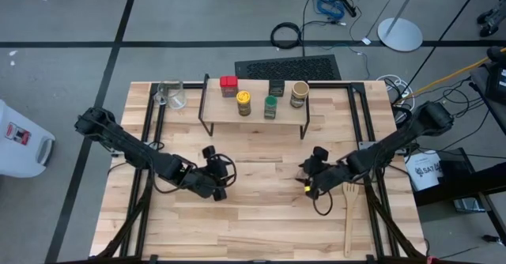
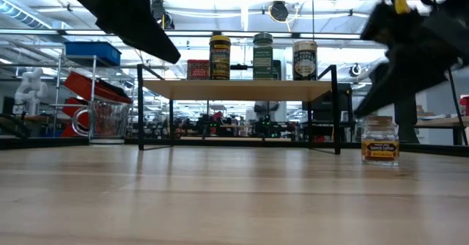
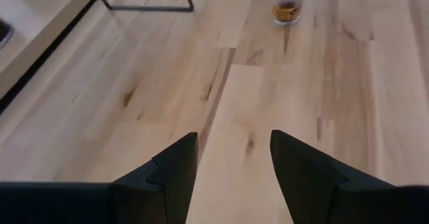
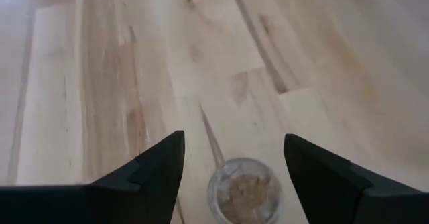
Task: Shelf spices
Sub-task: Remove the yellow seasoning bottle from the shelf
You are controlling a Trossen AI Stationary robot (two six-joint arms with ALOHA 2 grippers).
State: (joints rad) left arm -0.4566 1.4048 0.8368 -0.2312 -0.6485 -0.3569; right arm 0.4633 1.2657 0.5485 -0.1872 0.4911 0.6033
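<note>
Five spices stand on the shelf (image 1: 253,115) at the table's far side: a red square tin (image 1: 228,82), a yellow jar (image 1: 243,103), a green-lidded jar (image 1: 270,106), a dark tin (image 1: 276,88) and a tan cylindrical jar (image 1: 299,94). The tiny brown jar (image 2: 380,140) stands upright on the table, right of centre. My right gripper (image 4: 232,138) hangs open just above that jar (image 4: 244,194), one finger to each side, apart from it. My left gripper (image 3: 233,138) is open over bare wood left of centre and points toward the jar (image 3: 287,8).
A clear glass cup (image 1: 172,95) stands left of the shelf near the far edge. A wooden fork (image 1: 349,216) lies near the right near corner, close to my right arm. Bare tabletop (image 1: 261,216) stretches between the grippers and the near edge. Black frame rails run along both sides.
</note>
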